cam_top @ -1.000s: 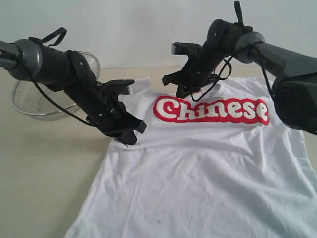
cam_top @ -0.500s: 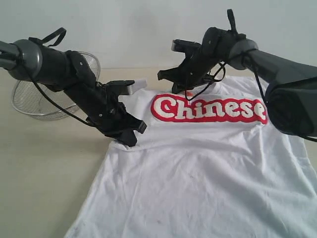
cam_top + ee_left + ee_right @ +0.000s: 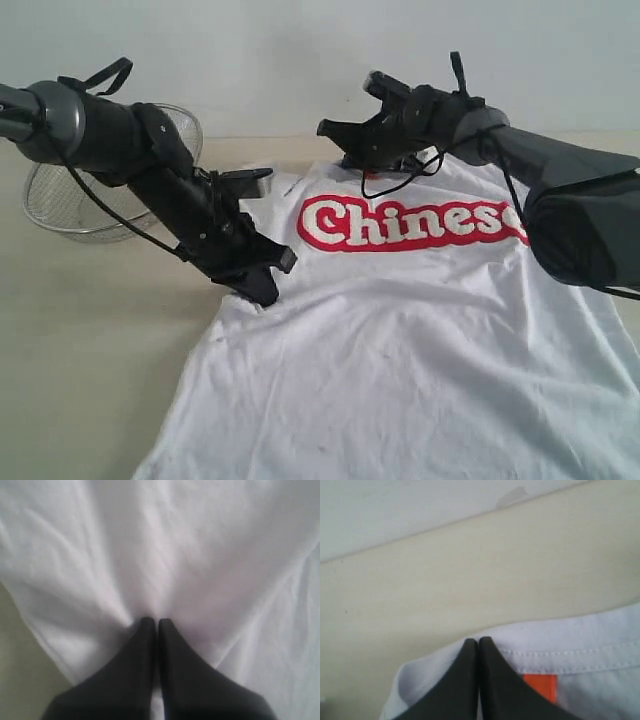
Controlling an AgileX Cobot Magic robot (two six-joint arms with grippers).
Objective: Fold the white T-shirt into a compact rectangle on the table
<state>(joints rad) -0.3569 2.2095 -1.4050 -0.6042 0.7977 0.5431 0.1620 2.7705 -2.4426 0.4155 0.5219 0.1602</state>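
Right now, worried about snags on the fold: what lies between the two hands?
Only the shirt: white cloth and the first red letter, between left hand and right hand, seen in the exterior view.

The exterior camera looks from the lower end of the white T-shirt (image 3: 400,350) across the surface (image 3: 80,330) to the wall (image 3: 280,50). The left wrist camera looks along the left fingers (image 3: 142,650), very near the cloth ahead of them. The right wrist camera looks past the right fingers (image 3: 467,670) at the collar (image 3: 580,640) and the surface beyond. The exterior view takes in both spots.
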